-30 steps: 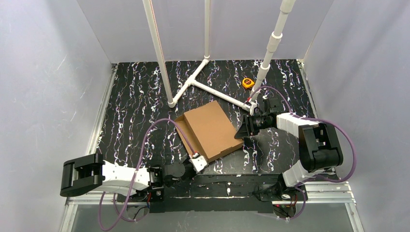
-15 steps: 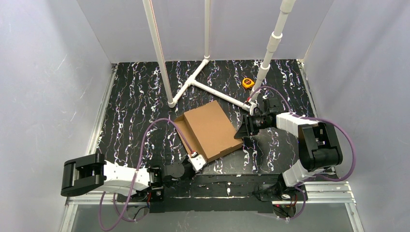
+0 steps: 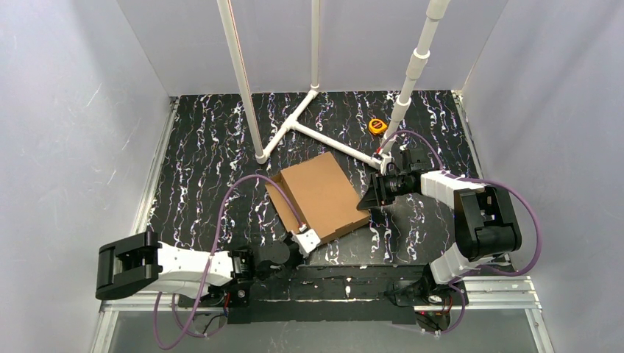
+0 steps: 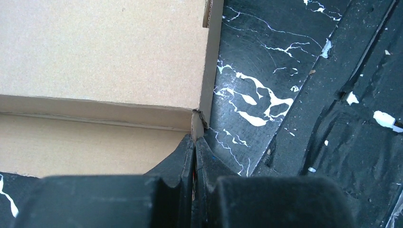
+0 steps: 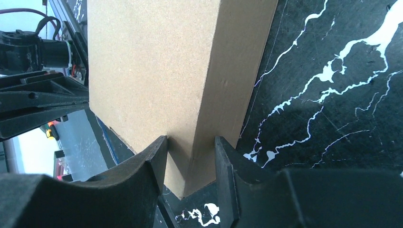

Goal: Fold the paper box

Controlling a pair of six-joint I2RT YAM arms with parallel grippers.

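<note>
My right gripper (image 5: pixel 190 145) pinches the shallow brown corrugated-cardboard paper box (image 3: pixel 316 191), my closed left gripper (image 4: pixel 195 142) touches its corner, and final squaring probably needs a steady inward push.

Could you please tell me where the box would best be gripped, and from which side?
Probably at its right corner, pinching across the thickness and coming in level from the right. The box lies flat and shallow, so that edge fits between two fingers; the right gripper holds it just so.
</note>
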